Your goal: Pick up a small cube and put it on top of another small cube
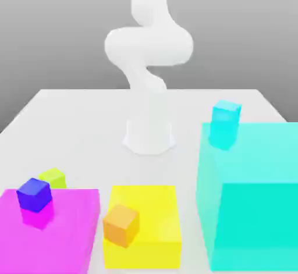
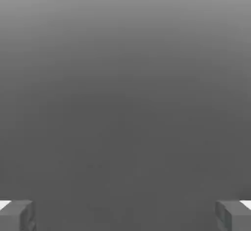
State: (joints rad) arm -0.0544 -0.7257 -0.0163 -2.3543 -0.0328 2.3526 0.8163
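Note:
The small cube (image 1: pixel 53 177) is lime and rests on the white table just behind the magenta block (image 1: pixel 70 226), at the exterior view's left. Other small cubes stand nearby: a dark blue cube (image 1: pixel 34 194) on the magenta block, an orange cube (image 1: pixel 121 224) at the front of the yellow block (image 1: pixel 154 209), and a cyan cube (image 1: pixel 225 119) on the big teal block (image 1: pixel 256 197). The white arm (image 1: pixel 148 63) rises from its base at the table's middle and leaves the frame upward. In the hand view my gripper (image 2: pixel 125 215) is open, fingertips (image 2: pixel 17 215) far apart, with nothing between them.
The white table (image 1: pixel 87 116) extends behind the blocks on both sides of the arm's base (image 1: pixel 149 136). The teal block is tall and stands at the exterior view's right. The hand view faces a plain grey background.

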